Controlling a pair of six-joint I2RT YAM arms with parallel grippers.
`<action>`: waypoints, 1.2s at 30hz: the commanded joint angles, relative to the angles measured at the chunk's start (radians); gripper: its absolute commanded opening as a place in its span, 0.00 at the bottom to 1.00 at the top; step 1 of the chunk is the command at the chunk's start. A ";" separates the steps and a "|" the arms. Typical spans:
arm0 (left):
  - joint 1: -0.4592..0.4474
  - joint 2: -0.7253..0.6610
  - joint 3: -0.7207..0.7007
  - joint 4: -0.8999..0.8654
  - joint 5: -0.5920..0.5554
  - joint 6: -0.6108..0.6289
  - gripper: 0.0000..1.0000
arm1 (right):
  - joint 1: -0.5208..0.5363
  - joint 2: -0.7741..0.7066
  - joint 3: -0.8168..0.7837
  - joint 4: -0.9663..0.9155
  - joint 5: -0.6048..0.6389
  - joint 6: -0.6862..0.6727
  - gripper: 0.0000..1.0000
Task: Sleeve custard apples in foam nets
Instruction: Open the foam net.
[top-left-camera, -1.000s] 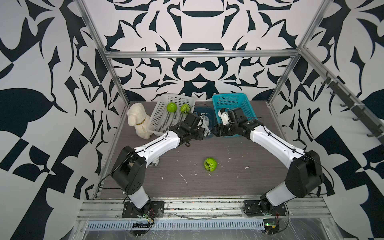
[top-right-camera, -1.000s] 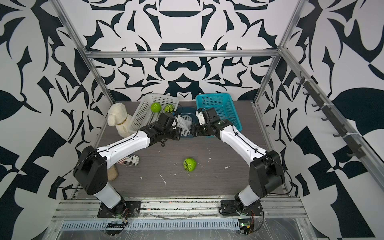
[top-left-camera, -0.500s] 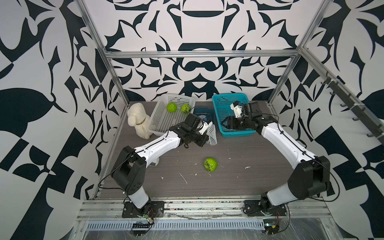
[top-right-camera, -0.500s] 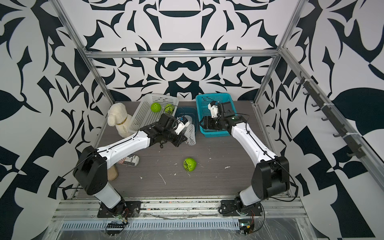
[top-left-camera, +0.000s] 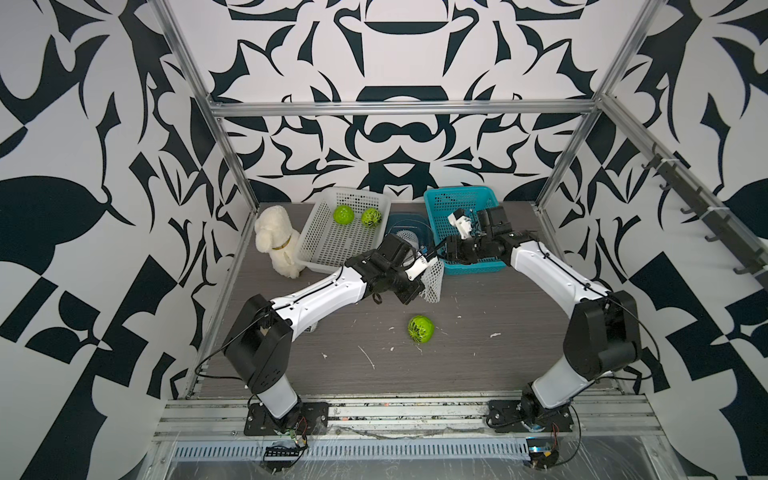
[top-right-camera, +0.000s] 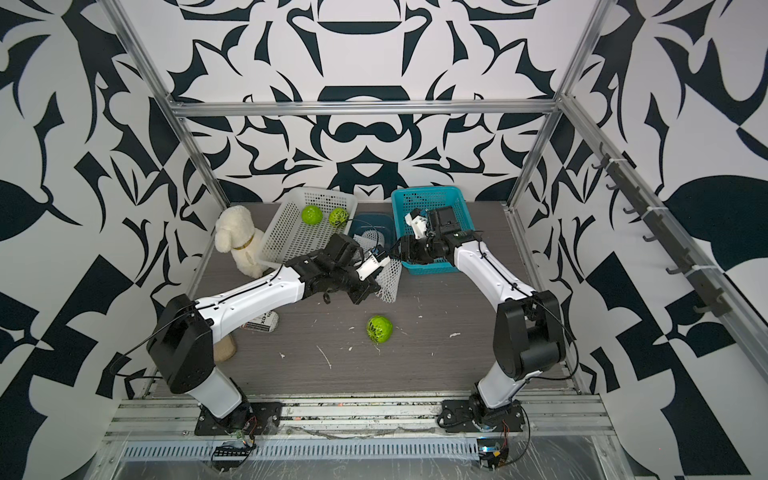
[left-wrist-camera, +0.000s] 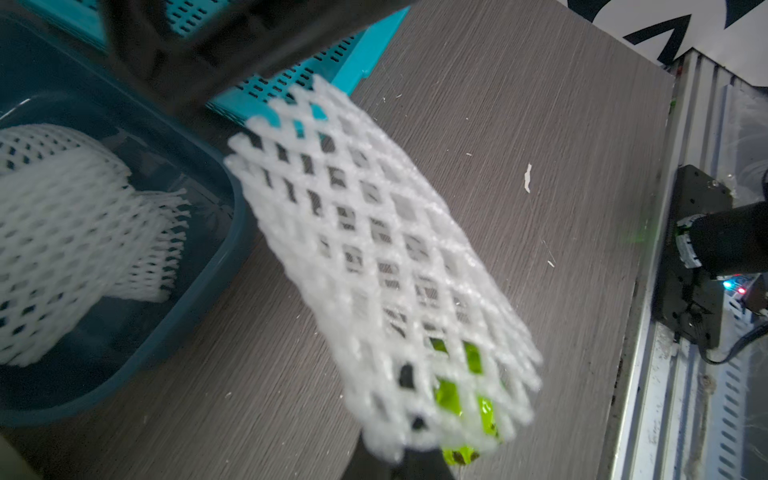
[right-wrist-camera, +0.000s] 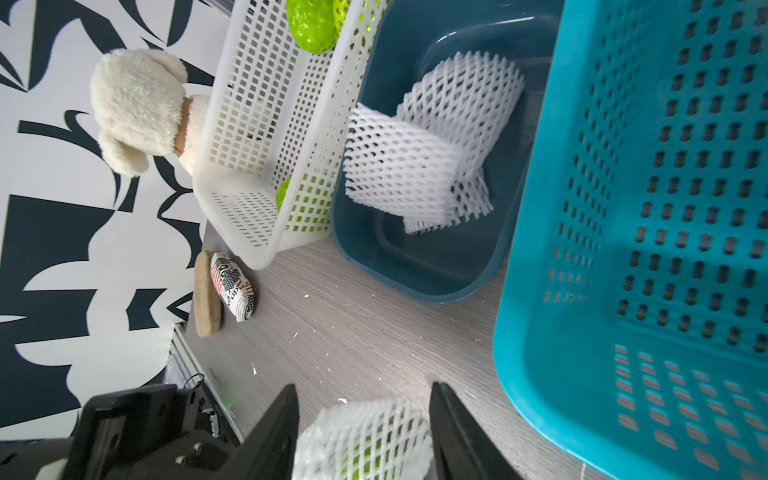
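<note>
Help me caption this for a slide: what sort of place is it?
Probably a robot lab test cell, not a packhouse: aluminium frame around black-and-white patterned walls, left arm and right arm bolted to a front rail.

Both arms reach forward, elbows bent, wrists converging near centre. Left gripper (top-left-camera: 426, 264) clamped shut. Right gripper (right-wrist-camera: 361, 388) fingers parted.

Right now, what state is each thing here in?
left gripper: shut on a foam net, which hangs limp.
right gripper: open beside that net.
spare foam nets: lying in the dark blue tub.
two custard apples: unsleeved, in the white basket.
third custard apple: unsleeved, on the table.
teal basket: nothing visible inside.
</note>
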 joint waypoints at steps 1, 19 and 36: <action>0.003 -0.012 -0.013 0.015 -0.025 0.013 0.01 | 0.000 -0.062 -0.029 0.021 -0.044 0.011 0.49; 0.013 0.037 0.011 0.009 -0.103 -0.053 0.00 | 0.002 -0.136 -0.073 -0.002 -0.085 0.042 0.06; 0.032 0.054 0.005 0.027 -0.159 -0.108 0.00 | 0.026 -0.141 -0.114 0.006 -0.111 0.057 0.24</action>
